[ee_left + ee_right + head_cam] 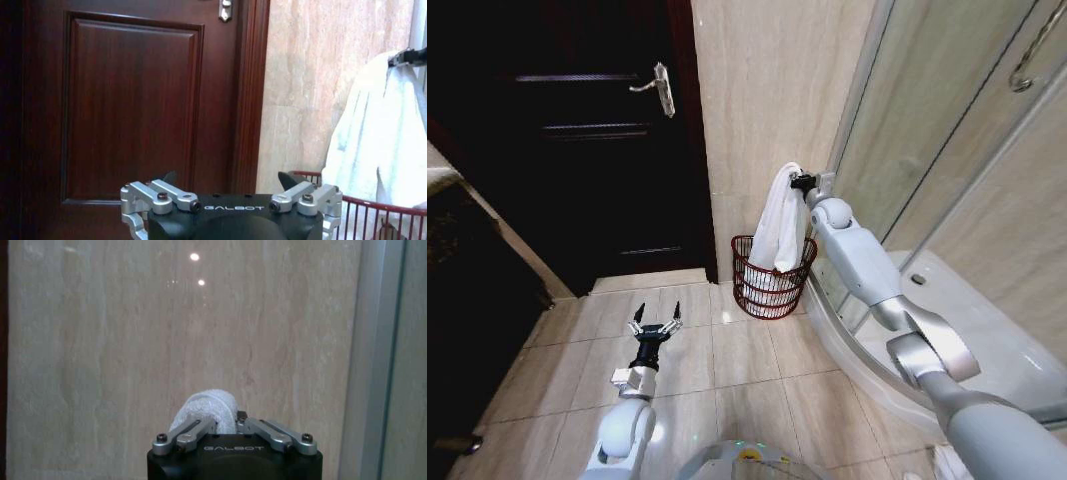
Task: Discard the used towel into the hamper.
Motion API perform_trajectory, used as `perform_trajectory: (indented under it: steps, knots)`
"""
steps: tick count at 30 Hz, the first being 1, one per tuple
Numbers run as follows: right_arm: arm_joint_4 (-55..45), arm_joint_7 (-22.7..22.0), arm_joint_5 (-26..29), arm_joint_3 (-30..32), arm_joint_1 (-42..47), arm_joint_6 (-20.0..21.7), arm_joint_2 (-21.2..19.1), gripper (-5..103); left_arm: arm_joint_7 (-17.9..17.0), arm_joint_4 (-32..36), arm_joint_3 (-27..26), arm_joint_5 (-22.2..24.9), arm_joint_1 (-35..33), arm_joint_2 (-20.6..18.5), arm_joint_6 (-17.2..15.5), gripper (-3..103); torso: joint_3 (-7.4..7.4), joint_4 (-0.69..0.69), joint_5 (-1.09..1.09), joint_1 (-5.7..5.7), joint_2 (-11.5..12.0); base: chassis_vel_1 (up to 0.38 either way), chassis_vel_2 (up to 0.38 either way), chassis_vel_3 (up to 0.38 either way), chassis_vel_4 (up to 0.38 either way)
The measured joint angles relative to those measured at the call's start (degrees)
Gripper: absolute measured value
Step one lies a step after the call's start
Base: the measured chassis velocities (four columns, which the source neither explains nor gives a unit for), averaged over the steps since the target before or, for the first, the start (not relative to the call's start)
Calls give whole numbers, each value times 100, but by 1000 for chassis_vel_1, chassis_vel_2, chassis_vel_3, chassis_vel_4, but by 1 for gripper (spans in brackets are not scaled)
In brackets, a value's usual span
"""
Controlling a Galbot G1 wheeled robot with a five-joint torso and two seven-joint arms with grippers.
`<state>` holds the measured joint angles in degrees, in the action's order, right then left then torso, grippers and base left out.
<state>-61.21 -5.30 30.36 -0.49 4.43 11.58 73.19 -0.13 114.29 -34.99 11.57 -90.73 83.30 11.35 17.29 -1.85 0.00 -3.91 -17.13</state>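
A white towel hangs from my right gripper, which is shut on the towel's top fold close to the beige tiled wall. The towel's lower end drapes into the hamper, a round reddish-brown wire basket on the floor against the wall. In the left wrist view the towel hangs over the hamper's rim. My left gripper is open, low over the floor tiles to the left of the hamper, holding nothing.
A dark wooden door with a metal handle stands left of the wall. A glass shower enclosure and its white tray lie to the right. Open floor tiles spread in front.
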Motion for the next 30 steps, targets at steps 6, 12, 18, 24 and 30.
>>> perform_trajectory:
  steps: [6,12,18,24,30]
  knots:
    - [-159,-20,195,8,105,108,-12,7,11,-22,37,-57,25,27,-8,100,-87,0,0,42,127,0,0,0,0]
    - [-62,-27,245,4,135,107,74,7,10,-36,61,-89,32,58,25,100,-184,0,1,80,266,0,0,0,0]
    - [4,-24,254,-48,144,109,163,7,-16,-95,32,-92,57,87,99,100,-227,0,0,93,318,0,0,0,0]
    - [284,53,87,-49,216,36,355,7,-52,-166,9,-57,84,113,165,100,-227,0,0,90,318,0,0,0,0]
    - [461,113,-23,-46,293,19,476,7,-66,-139,-56,41,77,115,190,100,-217,0,-1,85,301,0,0,0,0]
